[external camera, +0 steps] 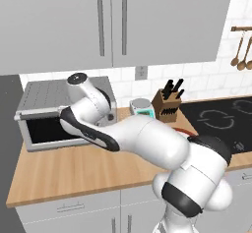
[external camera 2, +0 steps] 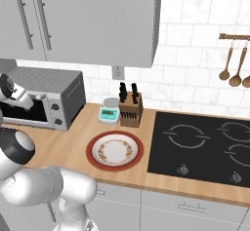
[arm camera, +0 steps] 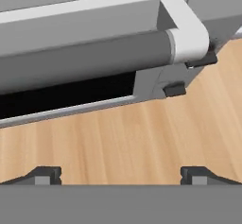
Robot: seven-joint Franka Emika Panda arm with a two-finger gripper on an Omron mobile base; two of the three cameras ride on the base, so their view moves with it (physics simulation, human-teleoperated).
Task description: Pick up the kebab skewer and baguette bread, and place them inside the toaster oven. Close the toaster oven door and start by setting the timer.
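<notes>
A: Which step is in hand, and how is it done well?

B: Judging by the red plate (external camera 2: 114, 150) lying bare on the counter (external camera: 74, 170), the food looks already loaded, though the oven's inside is too dark to confirm it. The step is probably closing the toaster oven door (arm camera: 71, 57). Done well, a fingertip should meet the bar handle (arm camera: 184, 27) near its middle and push along the door's arc, without clipping the frame.

A: How does the gripper (arm camera: 120, 175) stand?

B: Its two tips are spread wide, one at 7 o'clock and one at 5 o'clock in the hand view, with nothing between them.

A: Where does the door lie relative to it?

B: At 12 o'clock, well above the tips and apart from them, bare counter wood between. Whether the door is fully shut cannot be told; a dark gap shows beneath it.

A: And the toaster oven (external camera: 49, 97)?

B: At 9 o'clock in both base views, against the wall, the wrist just in front.
</notes>
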